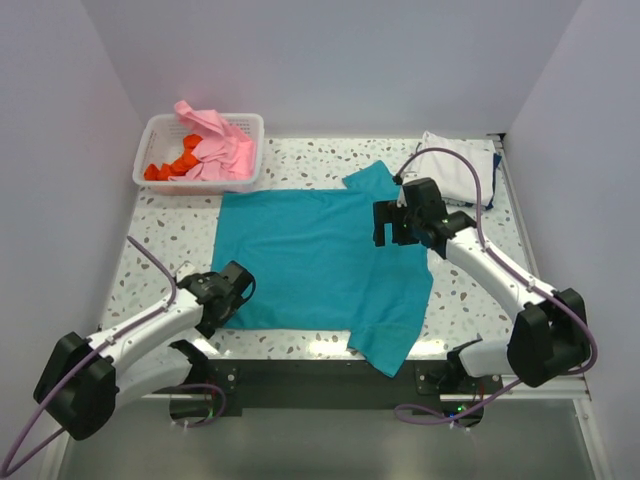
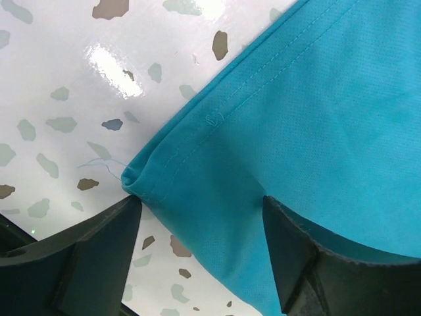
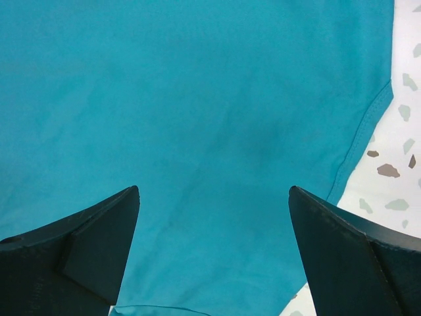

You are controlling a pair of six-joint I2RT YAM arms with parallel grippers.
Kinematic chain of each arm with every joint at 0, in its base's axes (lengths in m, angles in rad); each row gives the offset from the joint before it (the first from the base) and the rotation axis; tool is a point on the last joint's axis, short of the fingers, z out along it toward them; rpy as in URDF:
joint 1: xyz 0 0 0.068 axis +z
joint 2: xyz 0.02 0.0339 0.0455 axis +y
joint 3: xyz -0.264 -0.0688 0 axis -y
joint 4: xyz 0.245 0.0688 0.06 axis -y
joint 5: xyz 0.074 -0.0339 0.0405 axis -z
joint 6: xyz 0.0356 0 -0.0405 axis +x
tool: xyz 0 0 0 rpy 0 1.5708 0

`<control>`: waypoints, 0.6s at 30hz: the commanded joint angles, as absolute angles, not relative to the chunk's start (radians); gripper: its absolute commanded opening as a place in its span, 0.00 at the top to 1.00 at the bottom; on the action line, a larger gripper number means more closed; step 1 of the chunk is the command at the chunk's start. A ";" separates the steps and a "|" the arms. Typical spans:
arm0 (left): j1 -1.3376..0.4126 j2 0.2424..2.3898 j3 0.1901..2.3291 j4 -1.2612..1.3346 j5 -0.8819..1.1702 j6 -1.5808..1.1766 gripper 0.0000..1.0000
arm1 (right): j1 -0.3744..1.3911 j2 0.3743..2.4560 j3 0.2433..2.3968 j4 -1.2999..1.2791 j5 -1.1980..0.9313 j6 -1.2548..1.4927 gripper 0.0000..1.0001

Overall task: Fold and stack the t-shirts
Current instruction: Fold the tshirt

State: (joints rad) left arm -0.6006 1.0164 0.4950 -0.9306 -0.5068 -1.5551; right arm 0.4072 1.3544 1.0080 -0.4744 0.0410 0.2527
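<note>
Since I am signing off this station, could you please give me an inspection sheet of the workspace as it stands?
Surface: speckled white table, glossy with glare.
Job's things: teal t-shirt spread flat at centre, one sleeve overhanging the near edge; white t-shirt folded at the far right; pink t-shirt and orange-red t-shirt bundled in the basket.
Clutter: white slatted basket at the far left; nothing else seen.
Grippers: left gripper, jaws open astride the teal t-shirt's near-left corner; right gripper, jaws open over its right side.
Cables: purple cables run along both arms, one looping near the white t-shirt.
Surroundings: plain pale walls on three sides.
</note>
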 commanded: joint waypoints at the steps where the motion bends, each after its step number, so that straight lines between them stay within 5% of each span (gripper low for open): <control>1: -0.591 1.043 0.511 -0.905 -0.538 -1.506 0.25 | 0.403 1.312 1.014 -0.469 0.092 0.244 0.01; 7: -0.591 1.019 0.502 -0.911 -0.512 -1.519 0.60 | 0.400 1.305 1.015 -0.471 0.107 0.242 0.01; 12: -0.591 1.006 0.499 -0.908 -0.500 -1.516 0.72 | 0.397 1.313 1.019 -0.474 0.103 0.241 0.01; 18: -0.591 1.003 0.497 -0.907 -0.491 -1.506 1.00 | 0.397 1.309 1.020 -0.491 0.094 0.241 0.01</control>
State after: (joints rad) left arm -0.5957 1.0164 0.4950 -0.9241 -0.4782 -1.5070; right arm 0.4023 1.3380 1.0080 -0.4850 0.0872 0.2493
